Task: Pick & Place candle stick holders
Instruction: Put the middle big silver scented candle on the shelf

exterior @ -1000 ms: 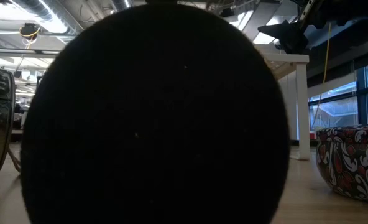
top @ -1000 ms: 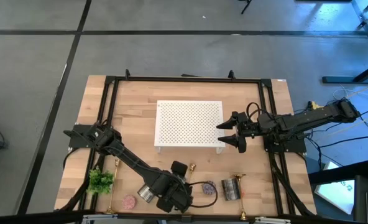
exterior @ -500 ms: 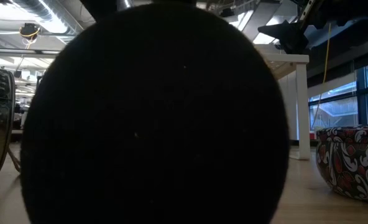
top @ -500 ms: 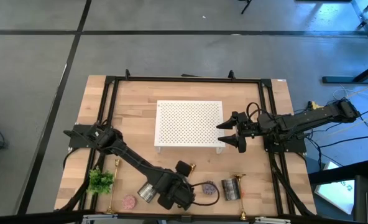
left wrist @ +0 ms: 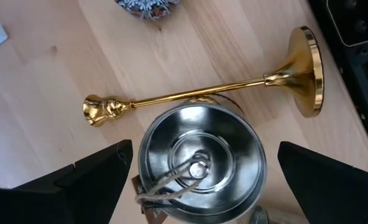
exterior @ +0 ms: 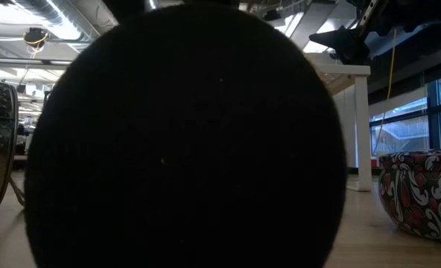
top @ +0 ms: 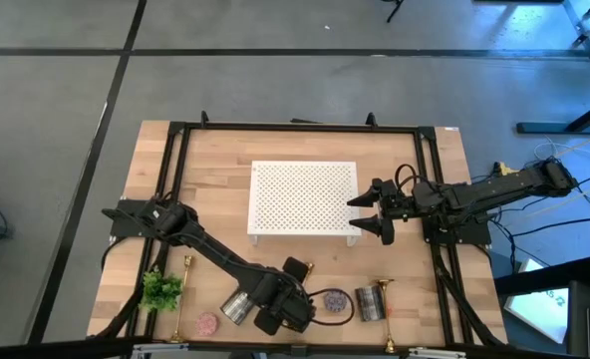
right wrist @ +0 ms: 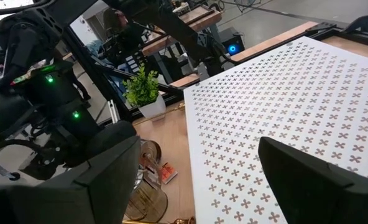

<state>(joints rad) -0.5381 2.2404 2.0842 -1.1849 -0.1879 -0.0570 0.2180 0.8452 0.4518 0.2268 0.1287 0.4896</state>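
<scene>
A gold candle stick holder [left wrist: 196, 93] lies on its side on the wood, resting on its cup end and the rim of its flared base. Its tip [top: 308, 268] shows beside my left wrist. My left gripper [left wrist: 206, 149] [top: 280, 311] points down and is open. Its fingers stand on either side of an open silver tin [left wrist: 199, 165], just short of the holder, touching nothing. Two more holders lie at the near left [top: 182, 297] and near right [top: 387, 317]. My right gripper [top: 367, 214] [right wrist: 199, 146] hovers open beside the white platform.
The white perforated platform [top: 303, 197] stands mid-table. Near the front edge are a small plant [top: 160, 289], a pink candle [top: 207, 322], a patterned purple candle [top: 335, 300] and silver tins [top: 237, 307] [top: 370, 301]. A black frame rail [left wrist: 352, 25] runs past the holder's base. A dark round shape [exterior: 183, 141] blocks the low view.
My left gripper has crept slightly toward the table's right edge and a little lower over the tin, with its fingers as wide apart as before. The candle stick holders and tins have not moved.
</scene>
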